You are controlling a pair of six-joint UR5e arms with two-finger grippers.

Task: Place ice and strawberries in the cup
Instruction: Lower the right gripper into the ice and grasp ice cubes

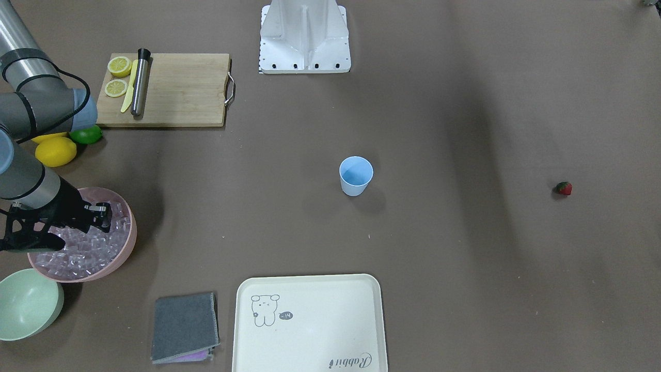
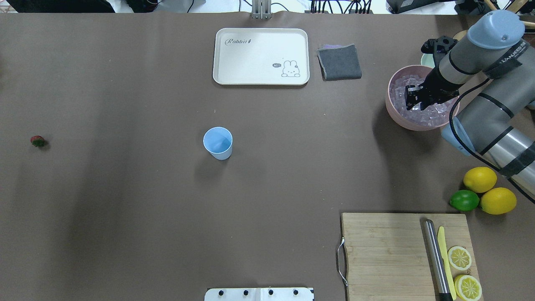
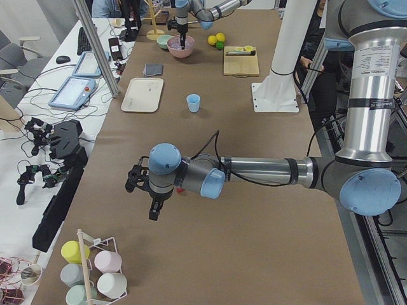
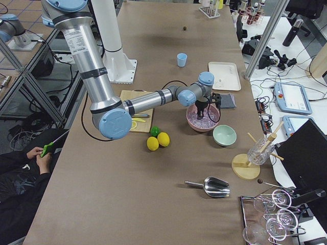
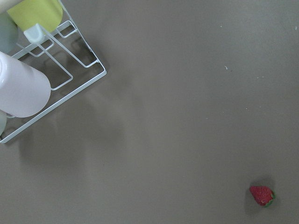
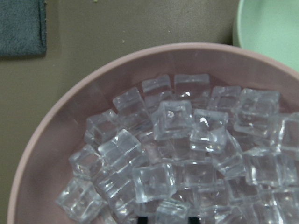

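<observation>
The cup [image 2: 217,143] stands upright and alone on the brown table [image 2: 125,209], with bare surface open on every side of it. Well off to the cup's left, near that end of the table, lies the strawberry [image 2: 37,141], nothing between the two. Well off to the cup's right sits the pink bowl [image 2: 392,112], heaped with ice [image 6: 173,121]. The right gripper [image 2: 414,100] hangs inside the bowl, tips down among the cubes, jaws parted and closed on nothing that shows. On the operators' side of the cup lies the cream tray [image 2: 261,54]; the cutting board [image 2: 384,251] lies to the cup's right, towards the robot.

The right arm covers part of the bowl's rim in the overhead view, and the green bowl [image 1: 28,305] beyond it is cut off at the front view's edge. The left gripper [image 3: 152,208] shows only from the side, above the table far left of the cup; whether its jaws are apart cannot be told.
</observation>
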